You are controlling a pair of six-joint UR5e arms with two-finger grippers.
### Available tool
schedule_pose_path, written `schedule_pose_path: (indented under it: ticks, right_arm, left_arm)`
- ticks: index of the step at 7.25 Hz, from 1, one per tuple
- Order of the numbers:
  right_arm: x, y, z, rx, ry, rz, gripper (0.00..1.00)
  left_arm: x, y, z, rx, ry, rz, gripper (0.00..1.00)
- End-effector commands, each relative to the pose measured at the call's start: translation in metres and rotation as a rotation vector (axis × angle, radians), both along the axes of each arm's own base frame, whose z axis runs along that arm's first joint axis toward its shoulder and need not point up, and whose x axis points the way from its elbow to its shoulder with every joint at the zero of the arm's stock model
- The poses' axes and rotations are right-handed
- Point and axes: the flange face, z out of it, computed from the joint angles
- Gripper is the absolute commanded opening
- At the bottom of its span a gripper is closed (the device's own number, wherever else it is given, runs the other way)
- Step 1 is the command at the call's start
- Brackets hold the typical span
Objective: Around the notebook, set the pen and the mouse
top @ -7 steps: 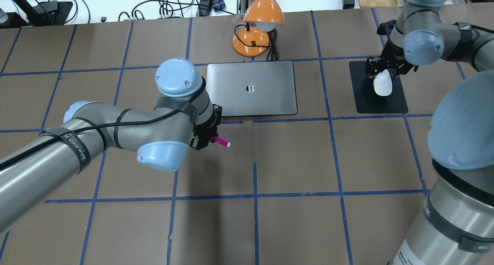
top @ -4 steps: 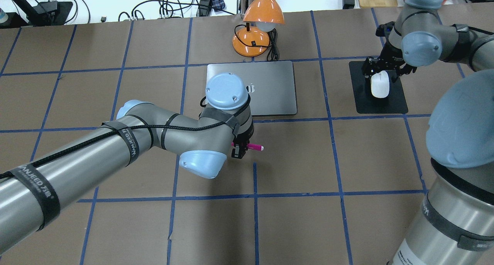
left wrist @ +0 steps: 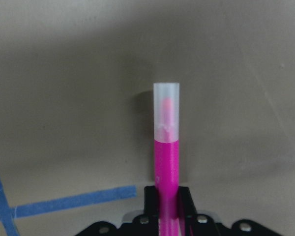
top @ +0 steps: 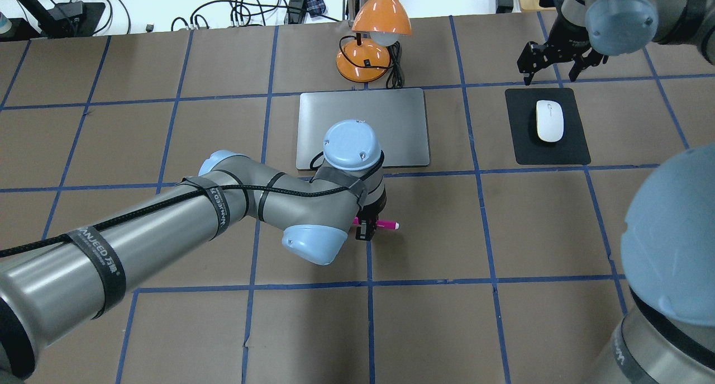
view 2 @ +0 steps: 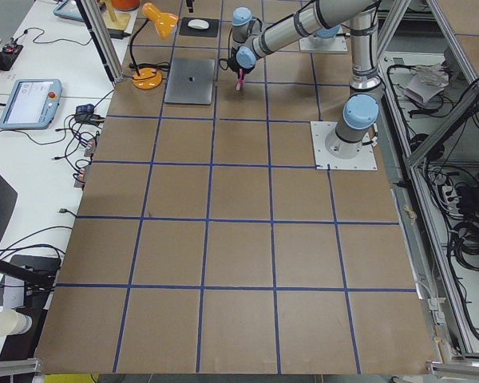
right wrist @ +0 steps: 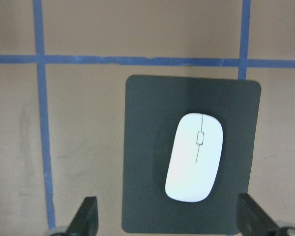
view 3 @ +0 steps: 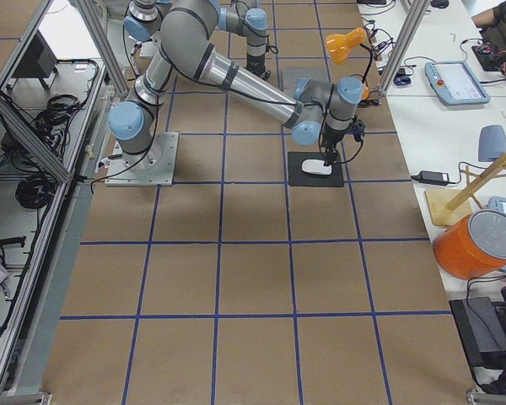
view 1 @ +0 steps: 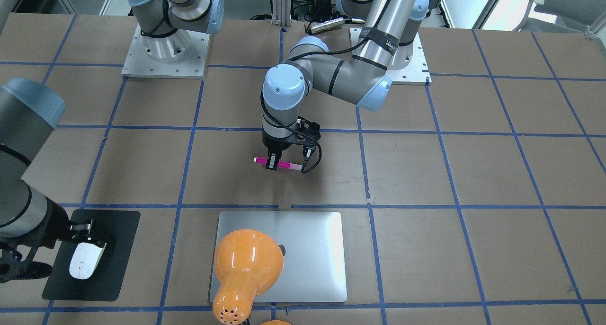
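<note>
The magenta pen (top: 386, 224) with its pale cap (left wrist: 166, 105) is held level, low over the brown table, just in front of the notebook's near edge. My left gripper (top: 366, 228) is shut on the pen's (view 1: 284, 165) barrel. The silver notebook (top: 402, 121) lies flat, partly hidden by my left wrist. The white mouse (top: 549, 120) rests on a black mat (top: 525, 149) to the notebook's right. My right gripper (top: 550, 71) hangs open above and beyond the mat. In the right wrist view the mouse (right wrist: 195, 157) lies free between and ahead of the spread fingers (right wrist: 86, 219).
An orange desk lamp (top: 371, 37) with its cable stands just behind the notebook and overhangs it (view 1: 246, 263) in the front-facing view. Blue tape lines grid the brown table (top: 167, 328). Cables lie beyond the far edge.
My left arm carried the pen rightward, to in front of the notebook's right half. My right gripper let go of the mouse on the mat, opened and rose away toward the far edge.
</note>
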Motion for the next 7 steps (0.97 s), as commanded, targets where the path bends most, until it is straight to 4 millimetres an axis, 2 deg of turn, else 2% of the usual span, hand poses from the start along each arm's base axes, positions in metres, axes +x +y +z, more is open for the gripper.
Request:
schedule_pose_path:
  ticks: [1, 2, 3, 4, 5, 6, 7]
  right_arm:
    - [0.062, 0.046, 0.081, -0.034, 0.003, 0.029, 1.00]
    - [0.101, 0.077, 0.110, -0.026, -0.001, 0.041, 1.00]
    - [0.124, 0.120, 0.153, -0.016, -0.004, 0.046, 1.00]
    - [0.124, 0.147, 0.186, -0.045, -0.005, 0.044, 1.00]
    - [0.124, 0.148, 0.187, -0.046, -0.005, 0.037, 1.00]
    - [0.120, 0.143, 0.180, -0.034, -0.010, 0.008, 1.00]
    - [0.125, 0.144, 0.177, -0.023, -0.048, -0.030, 1.00]
  left_arm:
    - [0.001, -0.001, -0.005, 0.014, -0.010, 0.001, 0.78]
    - [0.003, -0.004, -0.005, 0.013, -0.010, -0.008, 1.00]
    - [0.006, -0.010, 0.000, 0.002, -0.005, -0.007, 1.00]
    - [0.012, -0.015, 0.025, -0.042, 0.009, -0.065, 1.00]
    - [0.024, -0.026, 0.066, -0.102, 0.016, -0.258, 1.00]
    - [0.036, -0.032, 0.112, -0.081, 0.008, -0.460, 1.00]
    - [0.057, -0.036, 0.155, -0.030, -0.002, -0.694, 1.00]
